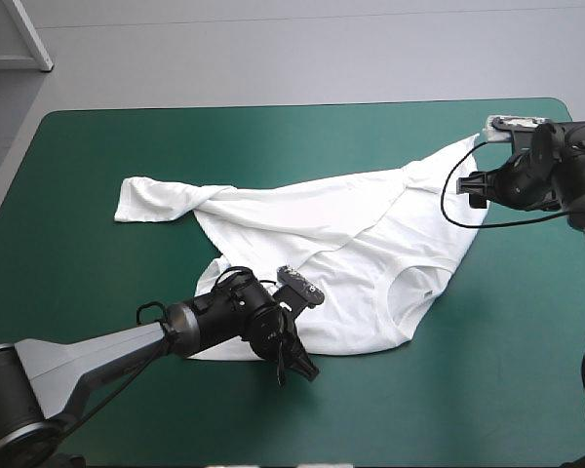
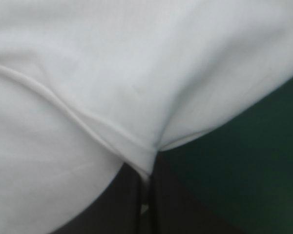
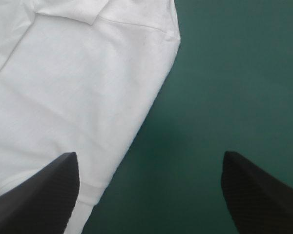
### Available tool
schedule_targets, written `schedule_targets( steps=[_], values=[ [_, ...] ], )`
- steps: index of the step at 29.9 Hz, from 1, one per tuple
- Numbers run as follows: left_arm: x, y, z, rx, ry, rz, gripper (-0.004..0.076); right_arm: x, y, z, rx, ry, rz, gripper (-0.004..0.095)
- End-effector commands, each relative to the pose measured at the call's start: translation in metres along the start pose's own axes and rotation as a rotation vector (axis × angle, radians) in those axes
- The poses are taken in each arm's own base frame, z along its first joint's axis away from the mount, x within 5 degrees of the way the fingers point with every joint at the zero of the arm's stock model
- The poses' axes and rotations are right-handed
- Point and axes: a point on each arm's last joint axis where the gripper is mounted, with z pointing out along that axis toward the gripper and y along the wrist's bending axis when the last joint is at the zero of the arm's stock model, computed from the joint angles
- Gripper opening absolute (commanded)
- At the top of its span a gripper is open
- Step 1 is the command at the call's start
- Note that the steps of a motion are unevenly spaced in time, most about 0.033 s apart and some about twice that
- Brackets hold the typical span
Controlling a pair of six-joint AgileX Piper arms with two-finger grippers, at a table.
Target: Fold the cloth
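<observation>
At 6 o'clock on the teal-green tabletop (image 1: 97,292), the left claw (image 1: 297,370) is clamped on the near edge of the T-shirt (image 1: 351,244), with a seam of white cloth caught between its black fingers (image 2: 119,209). The T-shirt lies across the middle of the tabletop, mostly flat but wrinkled and partly doubled over itself. Its long axis runs from a sleeve (image 1: 156,200) pointing to 9 o'clock to a corner at 2 o'clock, and the neck opening (image 1: 414,291) faces 5 o'clock. At 2 o'clock the right claw (image 1: 480,183) hangs with its fingers wide apart, one above the cloth's edge and the other above bare tabletop.
</observation>
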Motion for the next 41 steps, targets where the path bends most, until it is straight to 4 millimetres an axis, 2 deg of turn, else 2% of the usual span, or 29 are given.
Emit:
schedule_targets(
  steps=[1,10,15,17,21,26,27,28,30,32,35,38,41],
  values=[
    [-0.001,-0.013,-0.002,0.082,-0.033,-0.109,-0.001,-0.01,0.002,0.009,-0.004,-0.051,0.001,0.0737],
    [0.001,-0.007,-0.032,0.055,-0.122,-0.166,-0.001,-0.009,0.012,0.086,-0.078,0.114,0.057,0.0737],
    [0.0,-0.006,-0.039,0.045,-0.128,-0.171,-0.001,-0.01,0.013,0.107,-0.083,0.123,0.065,0.0737],
    [-0.001,-0.006,-0.04,0.045,-0.127,-0.175,-0.001,-0.009,0.015,0.113,-0.093,0.128,0.074,0.0708],
    [-0.001,-0.006,-0.041,0.044,-0.12,-0.187,-0.001,-0.008,0.015,0.123,-0.091,0.141,0.075,0.053],
    [-0.001,-0.003,-0.043,0.009,-0.11,-0.185,-0.001,-0.01,0.014,0.125,-0.094,0.124,0.06,0.0103],
    [0.0,-0.002,-0.045,-0.008,-0.101,-0.183,-0.001,-0.011,0.014,0.12,-0.094,0.112,0.06,0.0009],
    [-0.001,0.0,-0.05,-0.029,-0.099,-0.172,-0.001,-0.013,0.014,0.112,-0.097,0.097,0.062,-0.0013],
    [-0.001,0.003,-0.061,-0.065,-0.092,-0.167,-0.001,-0.015,0.014,0.095,-0.1,0.059,0.056,-0.0017],
    [-0.003,0.008,-0.083,-0.115,-0.118,-0.164,-0.001,-0.018,0.012,0.069,-0.099,0.003,0.051,-0.0018],
    [-0.008,0.015,-0.132,-0.172,-0.22,-0.157,-0.001,-0.018,0.01,0.025,-0.096,-0.074,0.042,-0.0018],
    [-0.006,0.025,-0.186,-0.258,-0.319,-0.166,-0.001,-0.017,0.008,-0.028,-0.1,-0.182,0.034,-0.0018],
    [-0.005,0.032,-0.236,-0.305,-0.457,-0.117,-0.001,-0.015,0.005,-0.094,-0.106,-0.35,0.03,-0.0018]
  ],
)
